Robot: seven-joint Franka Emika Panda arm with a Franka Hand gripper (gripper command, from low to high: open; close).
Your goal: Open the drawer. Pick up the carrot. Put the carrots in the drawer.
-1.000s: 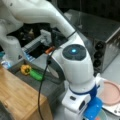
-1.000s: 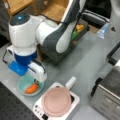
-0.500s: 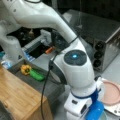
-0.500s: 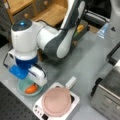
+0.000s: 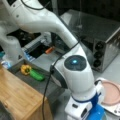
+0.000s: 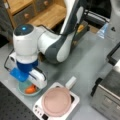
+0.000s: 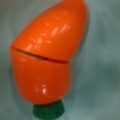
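Note:
The carrot (image 7: 47,55) fills the wrist view: bright orange, a slit across its middle, green cap at the bottom, lying on a pale teal surface. In a front view the carrot (image 6: 31,89) lies in a shallow teal bowl (image 6: 23,91), and my gripper (image 6: 33,86) hangs straight down over it, fingers hidden behind the white hand. The grey drawer (image 5: 48,86) stands pulled out from the wooden-topped cabinet (image 5: 20,96). It holds a yellow pepper (image 5: 25,69) and a long green vegetable (image 5: 37,75).
A pink pan (image 6: 56,102) on a white base sits just right of the bowl. The silver toaster oven (image 5: 100,37) stands at a front view's right. A small orange object (image 5: 50,50) lies behind the drawer. The arm's bulk (image 5: 75,72) blocks much of the table.
The wrist has come down over the bowl, closer to the carrot. The drawer and its contents have not moved.

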